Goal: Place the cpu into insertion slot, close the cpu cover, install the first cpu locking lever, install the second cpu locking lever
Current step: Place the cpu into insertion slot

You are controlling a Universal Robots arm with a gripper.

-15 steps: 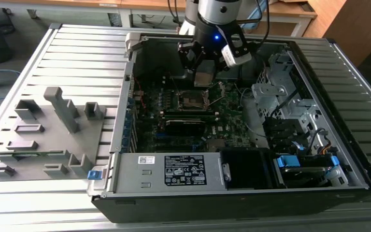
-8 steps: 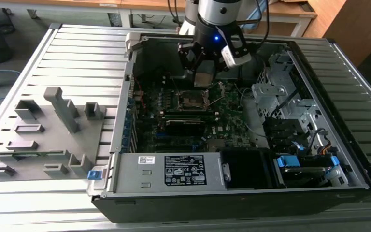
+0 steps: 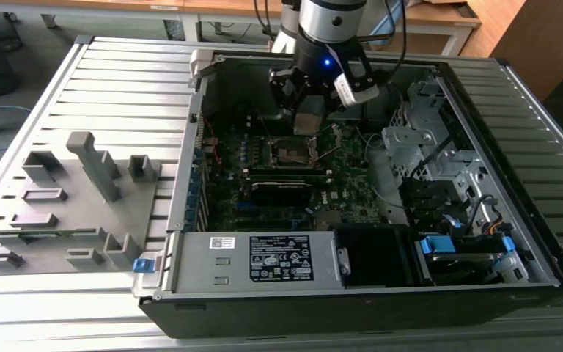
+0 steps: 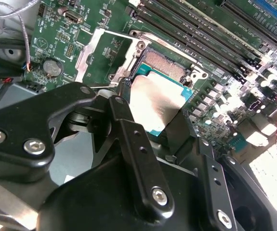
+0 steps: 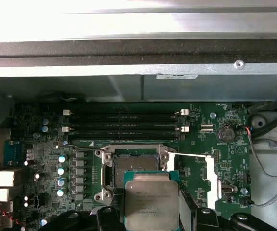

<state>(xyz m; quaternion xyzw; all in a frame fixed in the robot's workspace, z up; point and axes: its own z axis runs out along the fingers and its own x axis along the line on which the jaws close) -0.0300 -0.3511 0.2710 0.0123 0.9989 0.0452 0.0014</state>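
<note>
— So, what is gripped by the black two-fingered hand (image 3: 308,123)?
— The small flat square cpu with the dull silver-grey metal top (image 4: 153,103) is pinched by two opposite edges. The fingers are closed only to the chip's width, and the top face is left free.
— And where is it held?
— Over the square black insertion slot with the silvery rim (image 5: 136,166), inside the open black computer case (image 3: 360,308). It is apart from the contacts and not yet seated (it is judged to be held level because a flat seating demands it).
— Is the slot blocked?
— No. The thin silvery square cpu cover (image 4: 84,54) is seen swung up beside the slot, so the dark centre is exposed.
</note>
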